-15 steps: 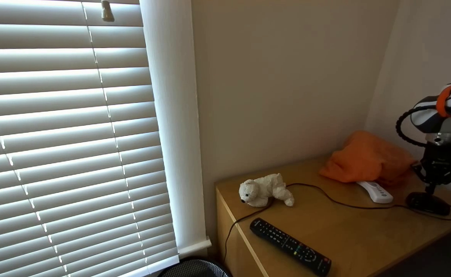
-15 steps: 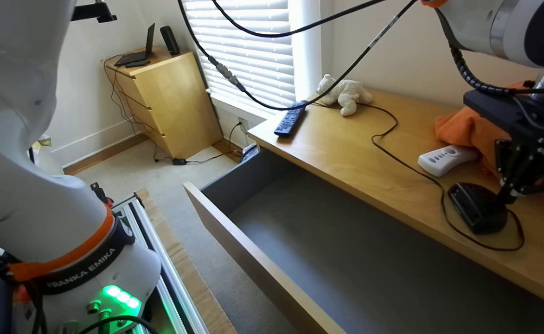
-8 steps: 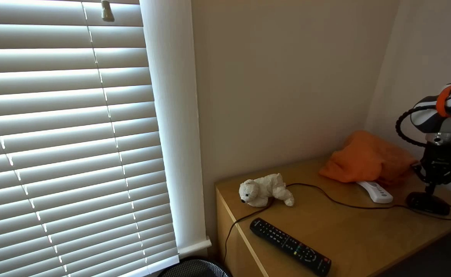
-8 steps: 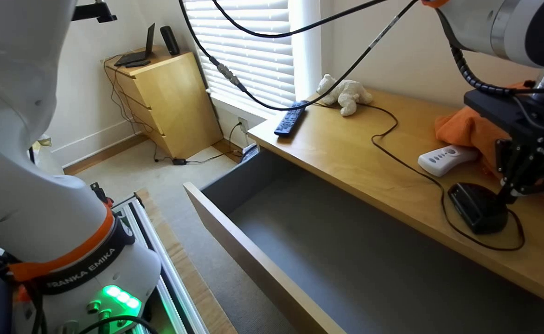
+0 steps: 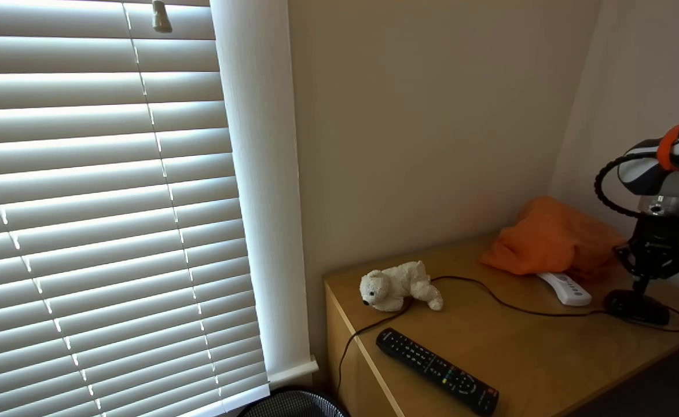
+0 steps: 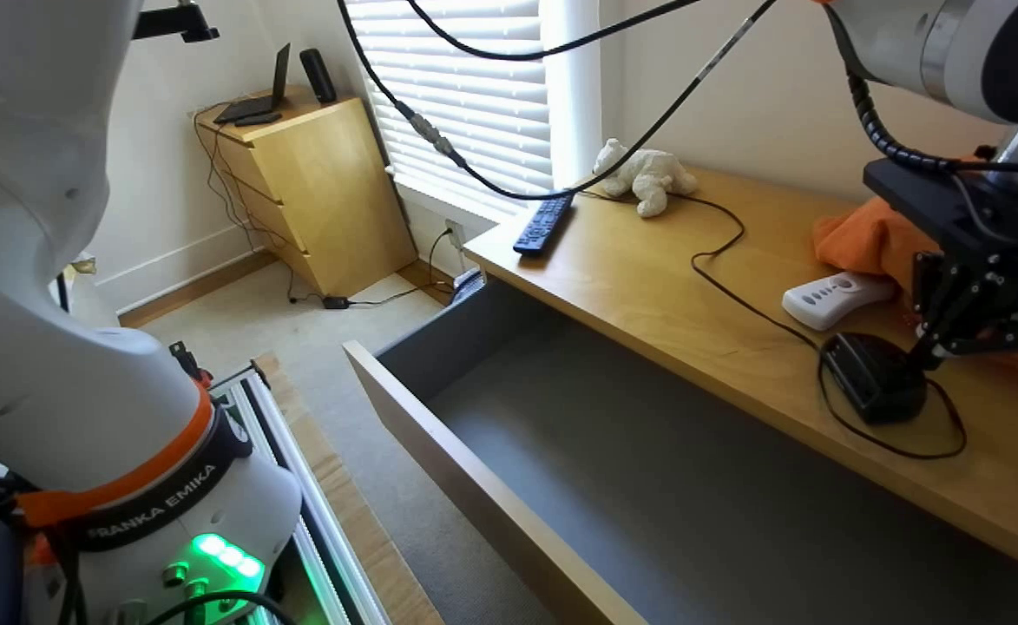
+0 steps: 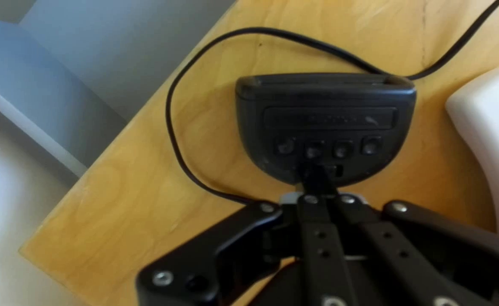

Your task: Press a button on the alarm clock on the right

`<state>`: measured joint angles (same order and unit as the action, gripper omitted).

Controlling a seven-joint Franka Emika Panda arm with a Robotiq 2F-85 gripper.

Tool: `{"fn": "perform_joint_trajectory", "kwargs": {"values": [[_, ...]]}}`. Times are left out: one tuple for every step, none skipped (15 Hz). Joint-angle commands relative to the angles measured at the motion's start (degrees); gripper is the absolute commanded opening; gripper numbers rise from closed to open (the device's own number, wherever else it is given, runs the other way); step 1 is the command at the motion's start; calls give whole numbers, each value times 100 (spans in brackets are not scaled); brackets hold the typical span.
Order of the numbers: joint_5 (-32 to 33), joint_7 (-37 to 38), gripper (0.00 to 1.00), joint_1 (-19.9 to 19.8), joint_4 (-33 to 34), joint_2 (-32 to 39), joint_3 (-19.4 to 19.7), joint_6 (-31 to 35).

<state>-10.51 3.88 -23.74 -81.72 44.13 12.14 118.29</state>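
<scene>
The black alarm clock (image 7: 326, 95) lies on the wooden desk in the wrist view, with a row of several small buttons along its sloping face. It also shows in both exterior views (image 5: 634, 310) (image 6: 871, 379), near the desk's front edge. My gripper (image 7: 314, 172) is shut with nothing between its fingers. Its fingertips are at the clock's lower face, just below the second button from the left in the wrist view, and appear to touch it. Whether a button is pressed down cannot be told. In an exterior view the gripper (image 6: 925, 354) reaches the clock from above.
A white controller (image 6: 834, 299) lies beside the clock, partly under an orange cloth (image 5: 547, 237). The clock's black cable (image 6: 756, 308) loops over the desk. A white plush bear (image 5: 400, 285) and a long black remote (image 5: 437, 370) lie farther off. An open drawer (image 6: 474, 486) juts out in front.
In the last half second my gripper and the alarm clock have shifted together, a little left in both exterior views and nearer the white controller. The cable loop has moved along. The gripper stays shut.
</scene>
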Motion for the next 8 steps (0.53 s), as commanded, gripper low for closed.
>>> {"fn": "perform_joint_trajectory", "kwargs": {"values": [[-405, -263, 0, -257, 106, 121, -297, -148], [-490, -328, 0, -286, 102, 122, -337, -117], [-566, -375, 0, -315, 102, 123, -377, -110], [-640, -431, 0, -344, 98, 119, -418, -113], [-734, -501, 0, -381, 86, 108, -467, -117], [-816, -573, 0, -414, 80, 101, -511, -140], [-901, -624, 0, -444, 73, 95, -553, -155], [-995, -692, 0, -475, 59, 90, -597, -163]]}}
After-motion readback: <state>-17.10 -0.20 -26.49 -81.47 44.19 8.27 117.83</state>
